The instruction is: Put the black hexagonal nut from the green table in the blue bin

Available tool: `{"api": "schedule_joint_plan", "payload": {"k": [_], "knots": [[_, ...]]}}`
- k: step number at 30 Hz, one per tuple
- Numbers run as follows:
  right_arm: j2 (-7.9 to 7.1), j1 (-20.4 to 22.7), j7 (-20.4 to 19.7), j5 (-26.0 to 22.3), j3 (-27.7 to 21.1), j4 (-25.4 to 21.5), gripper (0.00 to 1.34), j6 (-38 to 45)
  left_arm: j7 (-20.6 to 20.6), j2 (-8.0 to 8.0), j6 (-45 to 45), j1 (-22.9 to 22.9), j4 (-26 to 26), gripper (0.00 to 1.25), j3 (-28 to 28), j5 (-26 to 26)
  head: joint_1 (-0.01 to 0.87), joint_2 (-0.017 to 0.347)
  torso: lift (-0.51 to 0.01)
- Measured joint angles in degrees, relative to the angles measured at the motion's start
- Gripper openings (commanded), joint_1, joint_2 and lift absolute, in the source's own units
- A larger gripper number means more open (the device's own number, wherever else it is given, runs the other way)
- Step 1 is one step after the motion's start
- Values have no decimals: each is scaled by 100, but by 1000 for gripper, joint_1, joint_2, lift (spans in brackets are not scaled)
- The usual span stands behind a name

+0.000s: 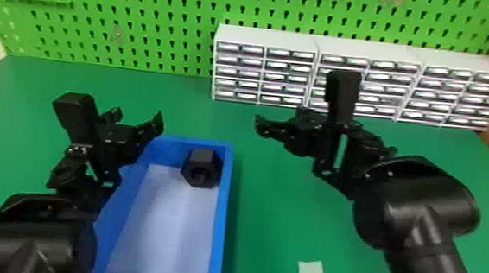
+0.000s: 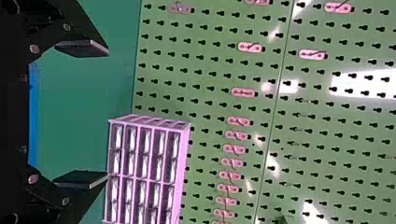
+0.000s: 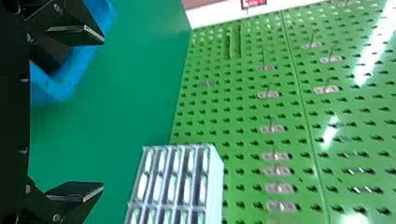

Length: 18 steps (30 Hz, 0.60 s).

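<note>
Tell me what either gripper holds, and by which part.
Nothing is held: the left gripper and the right gripper are open and empty; the nut lies in the bin.

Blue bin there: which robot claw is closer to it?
Left. The left gripper is by the blue bin's left side, near its far end; the right gripper is farther away, off to the right above the green table.

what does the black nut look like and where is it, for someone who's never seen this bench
On the green table, find the blue bin with the pale floor. The nut sits inside, in its far right corner. Unlike the jointed black left gripper nearby, it is one chunky six-sided block with a round hole.
</note>
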Motion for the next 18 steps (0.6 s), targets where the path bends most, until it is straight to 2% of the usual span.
{"api": "schedule_joint_plan", "payload": {"k": [18], "knots": [[-24, 618, -1, 715, -1129, -623, 1140, -350, 9, 0, 0, 0, 0, 922, -16, 0, 686, 51, -97]]}}
